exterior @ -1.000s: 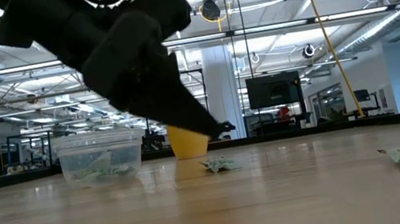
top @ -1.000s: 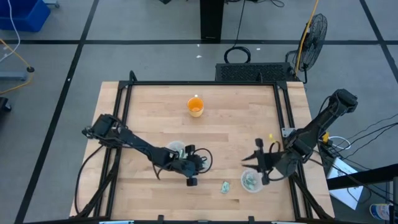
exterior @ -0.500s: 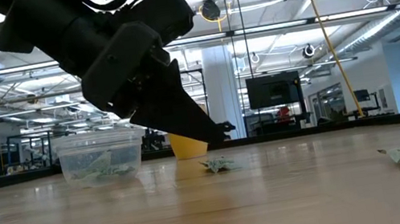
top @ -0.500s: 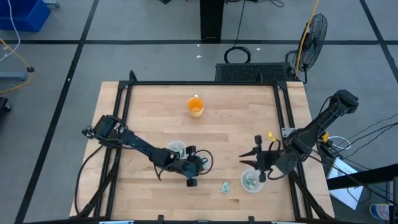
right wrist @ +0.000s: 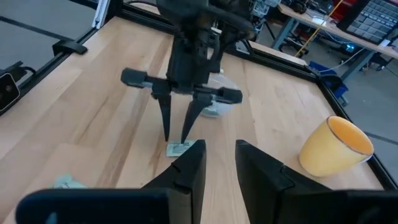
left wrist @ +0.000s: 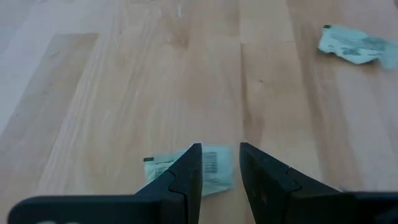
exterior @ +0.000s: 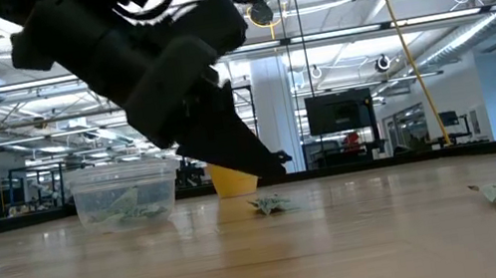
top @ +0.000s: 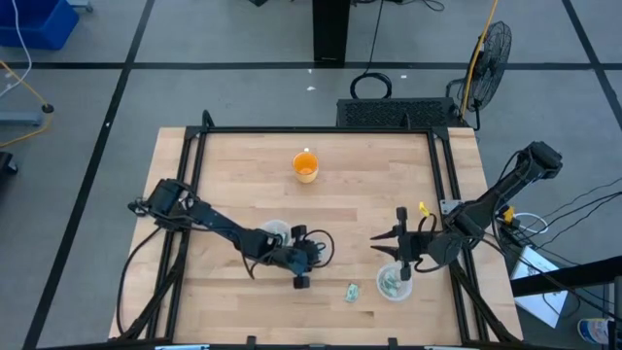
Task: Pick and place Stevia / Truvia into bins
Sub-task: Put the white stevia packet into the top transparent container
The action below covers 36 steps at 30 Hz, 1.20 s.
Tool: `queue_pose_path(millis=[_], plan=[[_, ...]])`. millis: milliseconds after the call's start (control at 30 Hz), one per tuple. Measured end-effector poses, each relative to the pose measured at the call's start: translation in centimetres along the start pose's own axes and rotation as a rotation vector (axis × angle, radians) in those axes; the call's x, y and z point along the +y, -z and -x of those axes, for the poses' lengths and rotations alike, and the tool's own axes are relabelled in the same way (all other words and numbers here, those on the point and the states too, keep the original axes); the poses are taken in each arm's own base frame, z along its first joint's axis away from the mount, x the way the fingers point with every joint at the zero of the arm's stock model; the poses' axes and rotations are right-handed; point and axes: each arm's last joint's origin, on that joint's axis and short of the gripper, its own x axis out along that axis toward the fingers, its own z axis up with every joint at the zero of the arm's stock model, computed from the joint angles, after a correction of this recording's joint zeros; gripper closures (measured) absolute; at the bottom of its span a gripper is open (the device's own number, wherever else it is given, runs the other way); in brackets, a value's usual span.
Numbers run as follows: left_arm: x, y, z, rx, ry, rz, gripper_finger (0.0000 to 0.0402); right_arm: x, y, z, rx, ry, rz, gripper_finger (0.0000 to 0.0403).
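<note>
Looking first at the left gripper (left wrist: 219, 149), we see its jaws a little apart and lowered to just above one Stevia packet (left wrist: 163, 169) that lies flat on the desk (left wrist: 124, 74); they have not yet closed on it. Compared with one second ago this gripper has stayed nearly at the same place, only settling its pose. The right gripper (right wrist: 219, 144), its jaws also slightly apart and holding nothing, has pulled away from above the right cup (top: 394, 285) toward the middle of the desk. We judge that its drop is finished and that the next pick belongs to the left arm. A second packet (top: 352, 290) waits just beside the right cup, and the left cup (top: 275, 233) is close behind the left gripper. The right wrist view shows the left jaws from the front, with their tips just above the packet, and also the orange cup (right wrist: 336, 149). The high view hides this packet under the arm. The low view shows that one clear cup (exterior: 124, 192) already has packets inside.
</note>
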Motion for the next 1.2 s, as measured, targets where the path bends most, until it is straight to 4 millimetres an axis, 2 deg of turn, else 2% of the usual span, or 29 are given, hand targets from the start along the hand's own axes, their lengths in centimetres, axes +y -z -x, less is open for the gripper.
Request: queue_pose_path(millis=[167, 433, 533, 667, 767, 867, 1133, 1200], plan=[[0.3, 1.0, -1.1, 0.047, -0.003, 0.016, 0.0288, 0.0, 0.0, 0.0, 0.0, -0.001, 0.0, 0.0325], [0.3, 1.1, -1.2, 0.049, -0.015, 0.029, 0.0291, 0.0, 0.0, 0.0, 0.001, -0.001, 0.0, 0.0324], [0.4, 1.1, -1.2, 0.053, -0.015, 0.026, 0.0315, 0.0, 0.0, 0.0, 0.0, -0.001, 0.0, 0.0325], [0.3, 0.8, -1.0, 0.032, -0.008, -0.003, 0.038, 0.0, 0.0, 0.0, 0.0, -0.001, 0.0, 0.0325], [0.3, 0.6, -0.9, 0.015, -0.004, 0.003, 0.0392, 0.0, 0.0, 0.0, 0.0, -0.001, 0.0, 0.0325], [0.3, 0.1, -0.3, 0.002, -0.002, -0.03, 0.0396, 0.0, 0.0, 0.0, 0.0, -0.001, 0.0, 0.0326], [0.8, -2.8, 3.4, -0.085, 0.015, -0.019, 0.0397, 0.0, 0.0, 0.0, 0.001, -0.001, 0.0, 0.0325], [0.8, -3.1, 3.7, -0.095, 0.03, -0.001, 0.0388, 0.0, 0.0, 0.0, 0.001, -0.001, 0.0, 0.0325]])
